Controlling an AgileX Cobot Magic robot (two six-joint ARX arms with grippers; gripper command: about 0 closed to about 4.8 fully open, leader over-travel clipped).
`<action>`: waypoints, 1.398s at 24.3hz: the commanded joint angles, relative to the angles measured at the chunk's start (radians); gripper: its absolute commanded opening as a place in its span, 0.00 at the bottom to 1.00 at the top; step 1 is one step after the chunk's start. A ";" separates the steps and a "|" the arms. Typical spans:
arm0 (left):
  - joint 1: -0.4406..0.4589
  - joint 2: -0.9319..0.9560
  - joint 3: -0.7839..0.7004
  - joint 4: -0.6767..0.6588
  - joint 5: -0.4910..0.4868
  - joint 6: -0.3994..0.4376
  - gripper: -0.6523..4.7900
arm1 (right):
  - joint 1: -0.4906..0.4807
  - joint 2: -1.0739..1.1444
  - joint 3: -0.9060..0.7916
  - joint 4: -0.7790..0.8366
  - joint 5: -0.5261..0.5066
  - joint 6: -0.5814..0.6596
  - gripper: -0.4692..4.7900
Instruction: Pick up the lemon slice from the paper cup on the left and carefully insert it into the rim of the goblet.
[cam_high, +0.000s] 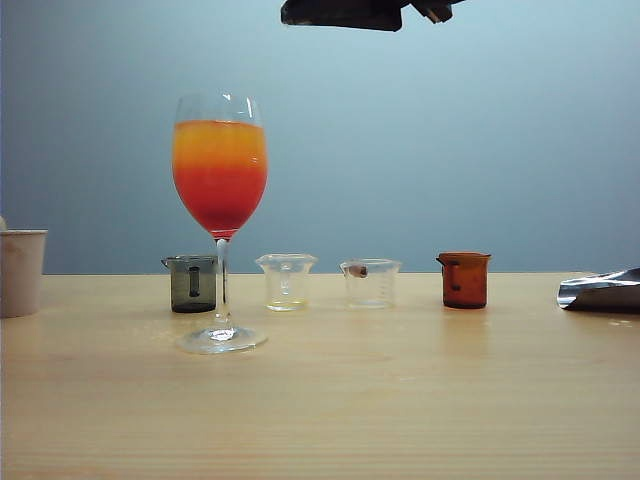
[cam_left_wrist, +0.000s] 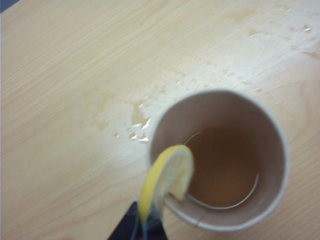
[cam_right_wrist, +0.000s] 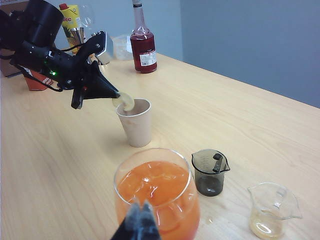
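1. Exterior view: the goblet (cam_high: 220, 210) stands upright on the bench (cam_high: 400, 400), its drink layered orange over red, its rim bare. The paper cup (cam_high: 20, 272) stands well to the left of the goblet, cut by the frame edge. A dark grey beaker (cam_high: 193, 283) sits just behind the goblet's stem, two clear beakers (cam_high: 287, 281) and an amber beaker (cam_high: 464, 279) further right. Neither gripper is at bench level here; only dark arm parts show at the top edge.

2. Left wrist view: the left gripper (cam_left_wrist: 145, 220) pinches the lemon slice (cam_left_wrist: 167, 177) by its lower edge, jaws pressed onto it. The slice stands upright at the cup's rim, partly over the cup's opening. The cup is otherwise empty apart from a shallow pool of brownish liquid. Droplets lie on the bench beside the cup.

3. Right wrist view: the left gripper holds the slice at the cup's mouth, beyond the goblet. The right gripper (cam_right_wrist: 141, 220) hangs higher than the goblet, clear of its rim, jaws seemingly pressed together, holding nothing that can be seen.

4. Judgement: the pick-up step is in hand; the grasp is made, the lift not yet done. The next move calls for raising the slice clear of the cup, carrying it to the goblet and seating it edge-down onto the rim without tipping the glass.
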 joint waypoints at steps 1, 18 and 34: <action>0.001 -0.008 0.003 -0.003 0.031 -0.013 0.11 | 0.000 -0.003 0.006 0.018 0.002 -0.003 0.08; -0.008 -0.178 0.005 -0.003 0.051 -0.318 0.11 | 0.000 -0.012 0.006 -0.003 0.002 -0.003 0.08; -0.393 -0.413 0.004 -0.180 0.072 -0.607 0.11 | 0.001 -0.261 0.006 -0.419 0.001 -0.003 0.08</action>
